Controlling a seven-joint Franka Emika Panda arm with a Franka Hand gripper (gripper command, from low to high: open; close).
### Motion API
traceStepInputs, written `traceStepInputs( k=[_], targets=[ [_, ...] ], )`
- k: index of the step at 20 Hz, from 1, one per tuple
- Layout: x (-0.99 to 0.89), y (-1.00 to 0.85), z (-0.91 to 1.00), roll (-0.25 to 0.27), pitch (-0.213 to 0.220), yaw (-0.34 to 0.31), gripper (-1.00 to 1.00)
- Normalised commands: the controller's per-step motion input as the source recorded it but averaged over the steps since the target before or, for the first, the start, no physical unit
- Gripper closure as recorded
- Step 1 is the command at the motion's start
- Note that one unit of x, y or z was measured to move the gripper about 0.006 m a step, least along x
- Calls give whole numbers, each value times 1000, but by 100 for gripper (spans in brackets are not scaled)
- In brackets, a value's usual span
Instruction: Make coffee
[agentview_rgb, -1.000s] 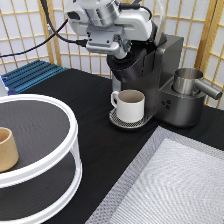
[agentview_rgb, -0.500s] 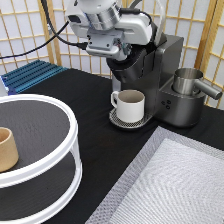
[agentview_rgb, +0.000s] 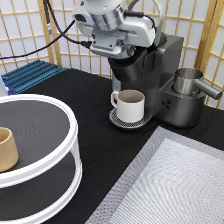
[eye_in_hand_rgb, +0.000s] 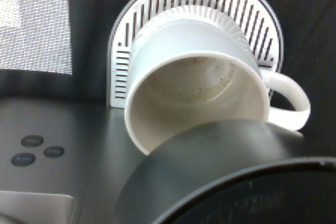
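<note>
My gripper (agentview_rgb: 121, 53) sits at the exterior view's top, pressed down against the top of the dark grey coffee machine (agentview_rgb: 165, 75), right over its brew head. A white handled mug (agentview_rgb: 131, 104) stands on the round drip tray (agentview_rgb: 116, 120) beneath the head. The wrist view looks down at a slant into the empty mug (eye_in_hand_rgb: 196, 85), past the dark brew head (eye_in_hand_rgb: 225, 175). The coffee is hidden in both views.
A steel jug (agentview_rgb: 188, 81) sits on the machine's right side. At the exterior view's left, a tan handleless cup (agentview_rgb: 6, 149) stands on a white two-tier round shelf (agentview_rgb: 60, 160). A grey mesh mat (agentview_rgb: 175, 185) lies at bottom right, and a blue rack (agentview_rgb: 30, 75) at the back left.
The hand has shifted slightly toward the exterior view's right above the machine. The mug has stayed put.
</note>
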Motion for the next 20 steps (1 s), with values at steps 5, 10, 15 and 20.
traceStepInputs(
  k=[5, 10, 15, 20],
  targets=[
    [-25, 183, 0, -11, 0, -134, 100],
    [-9, 279, 0, -84, 0, -150, -100],
    [-47, 280, 6, -83, 0, -147, -100],
    [-223, 75, 68, -21, 0, -122, -100]
  ],
)
